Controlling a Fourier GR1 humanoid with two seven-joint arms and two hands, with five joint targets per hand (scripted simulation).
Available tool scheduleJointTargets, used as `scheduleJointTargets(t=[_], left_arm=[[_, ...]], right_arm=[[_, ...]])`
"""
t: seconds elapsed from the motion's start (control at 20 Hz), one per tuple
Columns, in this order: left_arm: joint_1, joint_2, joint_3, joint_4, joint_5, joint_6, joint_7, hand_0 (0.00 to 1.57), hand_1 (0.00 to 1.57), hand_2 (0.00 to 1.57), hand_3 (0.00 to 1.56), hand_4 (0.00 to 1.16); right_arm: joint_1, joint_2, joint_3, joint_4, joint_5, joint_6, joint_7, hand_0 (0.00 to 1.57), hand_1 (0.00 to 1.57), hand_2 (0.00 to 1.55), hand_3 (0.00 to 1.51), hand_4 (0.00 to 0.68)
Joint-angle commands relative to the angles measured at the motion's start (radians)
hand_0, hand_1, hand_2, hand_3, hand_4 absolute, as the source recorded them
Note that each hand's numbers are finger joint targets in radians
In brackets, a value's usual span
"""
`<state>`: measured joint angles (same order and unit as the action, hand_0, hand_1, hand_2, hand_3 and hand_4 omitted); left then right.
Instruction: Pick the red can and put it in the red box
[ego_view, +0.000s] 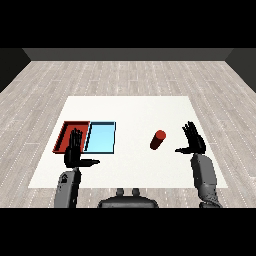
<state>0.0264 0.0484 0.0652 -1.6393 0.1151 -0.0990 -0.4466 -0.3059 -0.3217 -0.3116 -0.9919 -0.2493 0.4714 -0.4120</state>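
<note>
Looking down and forward across a white table (130, 107) on a grey plank floor (125, 75).

At far left, lying flat near the table's left edge: red tray (66, 131), nothing visible inside, though partly hidden by the left hand.

Hovering in front of the red tray's near right part: left hand (75, 152), released, fingers straight and pointing away, thumb sticking out to the right, grasping nothing. Grey forearm (67, 187) coming up from the lower left corner.

Touching the red tray's right side: blue tray (102, 137), showing only its pale floor, holding nothing.

Right of centre, well apart from both trays: red can (158, 139), standing upright on bare table, its round top end facing up. Sitting in neither tray, touched by neither hand.

Just right of the can, separated by a gap: right hand (194, 144), released, fingers spread and straight, thumb reaching left toward the can, grasping nothing. Grey forearm (204, 180) rising from the lower right.
</note>
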Motion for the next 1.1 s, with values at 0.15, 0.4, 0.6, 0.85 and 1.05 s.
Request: scheduleJointTargets(t=[0.15, 0.4, 0.6, 0.85, 1.05], left_arm=[[-0.016, 0.026, 0.026, -0.019, 0.026, -0.009, 0.055, 0.0, 0.0, 0.0, 0.0, 0.0], [-0.015, -0.028, -0.022, -0.018, -0.027, 0.046, 0.025, 0.0, 0.0, 0.0, 0.0, 0.0], [-0.022, -0.044, -0.046, -0.04, -0.03, 0.054, 0.042, 0.0, 0.0, 0.0, 0.0, 0.0], [-0.049, 0.01, 0.015, 0.017, 0.003, 0.011, 0.019, 0.0, 0.0, 0.0, 0.0, 0.0], [-0.068, 0.008, 0.013, 0.085, -0.01, 0.004, -0.023, 0.0, 0.0, 0.0, 0.0, 0.0]], right_arm=[[0.039, 0.11, 0.056, -0.103, -0.02, -0.077, 0.068, 0.0, 0.0, 0.0, 0.0, 0.0], [-0.005, 0.097, 0.056, 0.056, -0.006, -0.042, -0.01, 0.0, 0.0, 0.0, 0.0, 0.0], [0.001, 0.098, 0.048, 0.045, -0.027, -0.064, 0.004, 0.0, 0.0, 0.0, 0.0, 0.0], [0.02, 0.136, 0.079, -0.006, -0.048, -0.073, 0.042, 0.0, 0.0, 0.0, 0.0, 0.0], [-0.102, 0.137, 0.082, 0.228, 0.008, -0.064, -0.089, 0.0, 0.0, 0.0, 0.0, 0.0]])
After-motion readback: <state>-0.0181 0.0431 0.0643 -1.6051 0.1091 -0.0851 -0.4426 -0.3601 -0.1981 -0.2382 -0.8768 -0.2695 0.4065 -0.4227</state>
